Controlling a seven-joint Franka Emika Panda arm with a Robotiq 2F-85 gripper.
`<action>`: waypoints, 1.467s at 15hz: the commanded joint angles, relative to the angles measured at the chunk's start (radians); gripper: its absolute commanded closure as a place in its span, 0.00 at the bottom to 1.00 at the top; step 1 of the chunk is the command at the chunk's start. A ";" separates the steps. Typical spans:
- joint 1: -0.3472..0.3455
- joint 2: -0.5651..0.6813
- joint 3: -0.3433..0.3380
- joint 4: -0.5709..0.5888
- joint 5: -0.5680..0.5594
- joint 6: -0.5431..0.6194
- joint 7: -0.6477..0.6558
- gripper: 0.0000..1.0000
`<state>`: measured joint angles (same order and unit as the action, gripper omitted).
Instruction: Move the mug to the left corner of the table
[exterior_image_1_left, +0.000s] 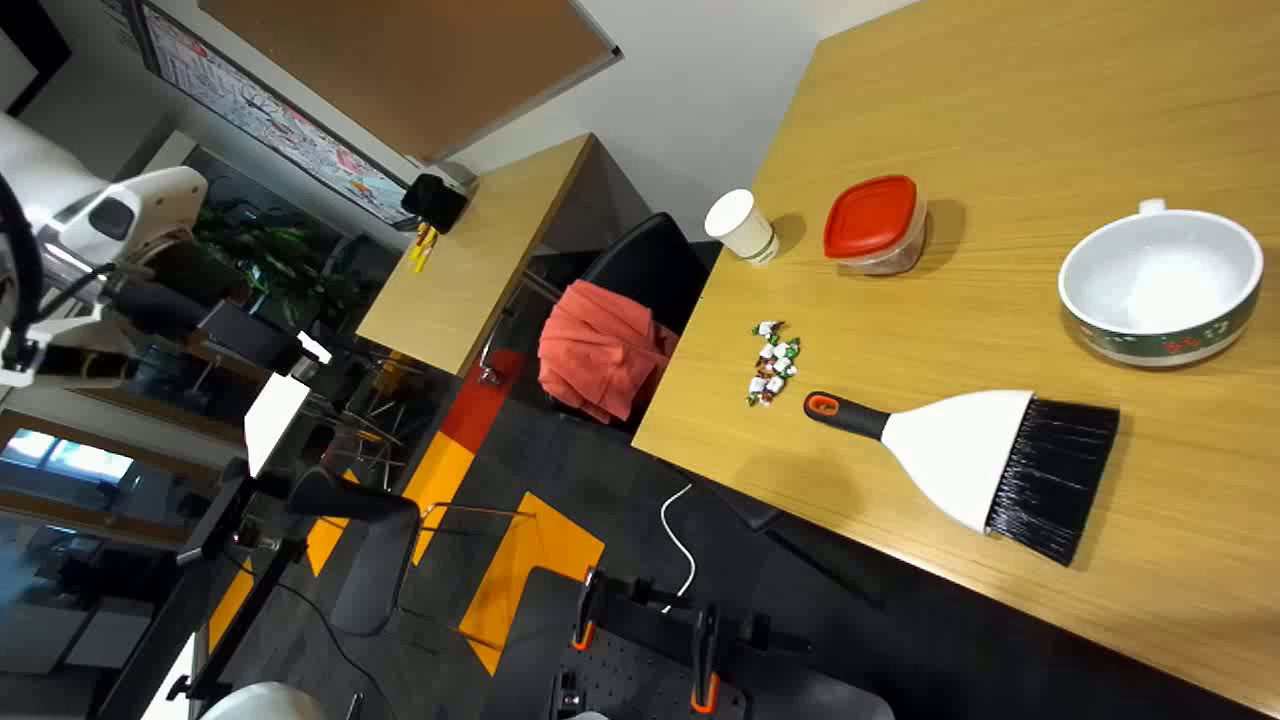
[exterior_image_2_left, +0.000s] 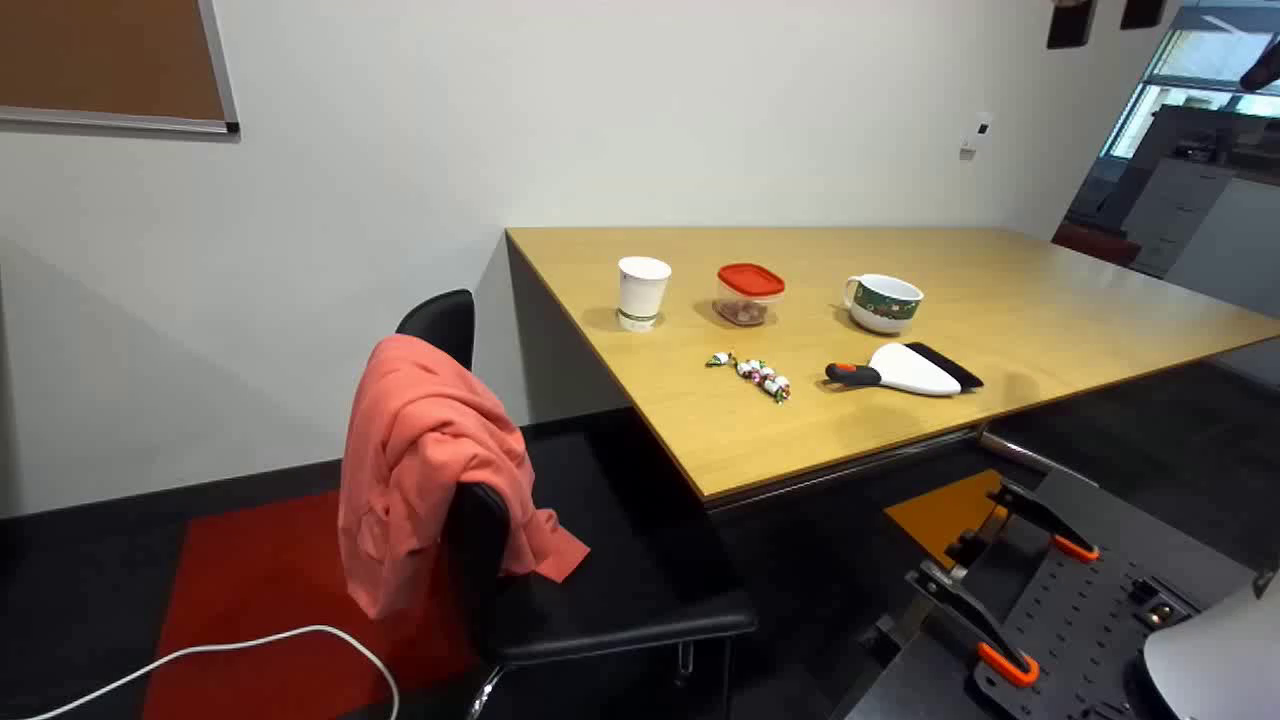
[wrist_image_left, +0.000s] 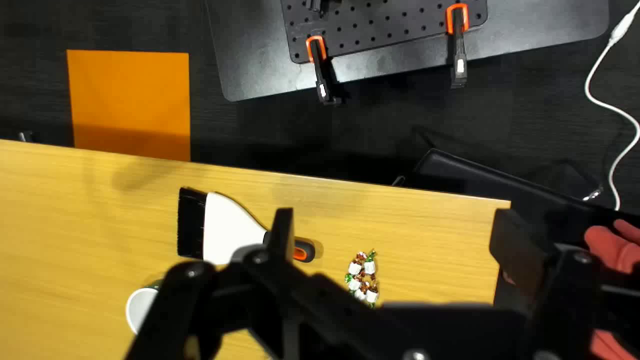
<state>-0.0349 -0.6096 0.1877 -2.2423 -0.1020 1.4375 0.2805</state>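
Note:
The mug (exterior_image_1_left: 1165, 300) is wide and white inside, with a green patterned band. It stands upright on the light wooden table (exterior_image_1_left: 1000, 120), and it also shows in an exterior view (exterior_image_2_left: 885, 308) with its handle towards the cup. In the wrist view the mug (wrist_image_left: 138, 309) is at the lower left, partly hidden behind the gripper. My gripper (wrist_image_left: 398, 235) is open and empty, high above the table near its corner, with its fingers wide apart. It is apart from the mug. The white arm (exterior_image_1_left: 110, 215) is at the left of an exterior view.
A white hand brush (exterior_image_1_left: 955, 455), wrapped candies (exterior_image_1_left: 772, 370), a red-lidded container (exterior_image_1_left: 880, 225) and a small white cup (exterior_image_1_left: 742, 228) stand or lie on the table. A chair with a coral garment (exterior_image_2_left: 430, 450) is beside the table. Black clamps (exterior_image_2_left: 975, 620) hold a plate near the base.

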 joint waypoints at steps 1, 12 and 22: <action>0.022 0.004 -0.015 0.003 -0.007 -0.004 0.010 0.00; 0.005 0.056 -0.047 0.008 -0.068 0.085 -0.019 0.00; -0.041 0.249 -0.306 0.014 -0.183 0.432 -0.353 0.00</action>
<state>-0.0557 -0.4067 -0.0588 -2.2502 -0.3053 1.8181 0.0464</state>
